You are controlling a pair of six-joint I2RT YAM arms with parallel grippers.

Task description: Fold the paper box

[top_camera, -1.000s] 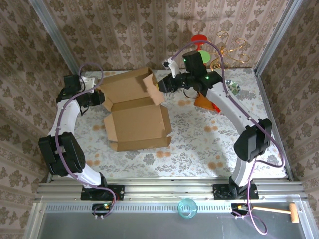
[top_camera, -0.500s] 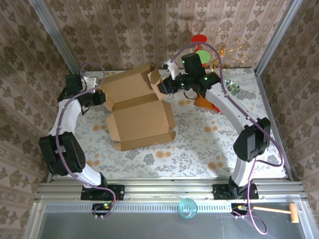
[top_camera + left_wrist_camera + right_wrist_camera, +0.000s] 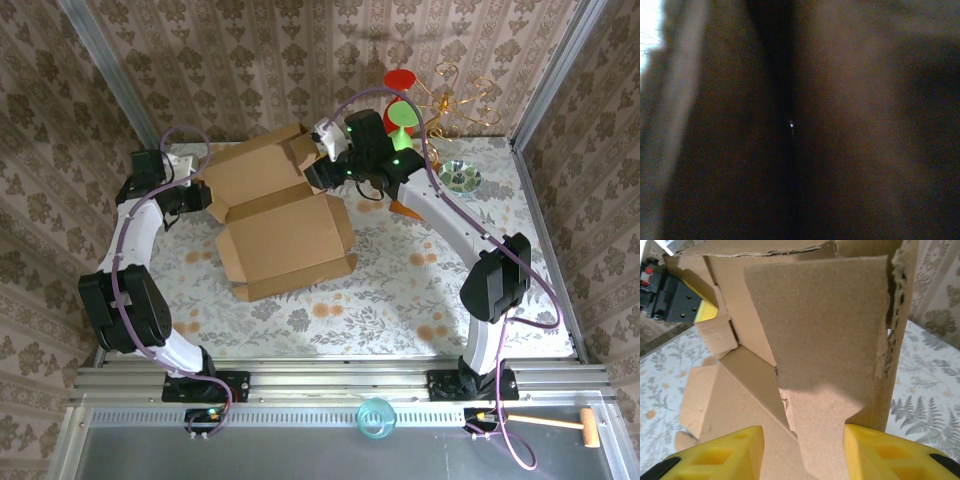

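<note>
Floral-patterned counter (image 3: 420, 290) carries the paper box (image 3: 285, 240) left of centre, half-folded, lid (image 3: 255, 172) raised. Left jaws are closed, apparently pinching its left edge; right jaws stand apart astride a side flap (image 3: 830, 340). Probably light, stiff, easily creased: grip flaps near folds.

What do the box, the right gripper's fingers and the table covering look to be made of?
The paper box: corrugated cardboard, matte light brown, with ragged, layered cut edges. The right gripper's fingers: probably hard plastic, matte yellow, with square moulded recesses. The table covering: a floral-printed sheet, either cloth or vinyl; the look leaves that open.
</note>
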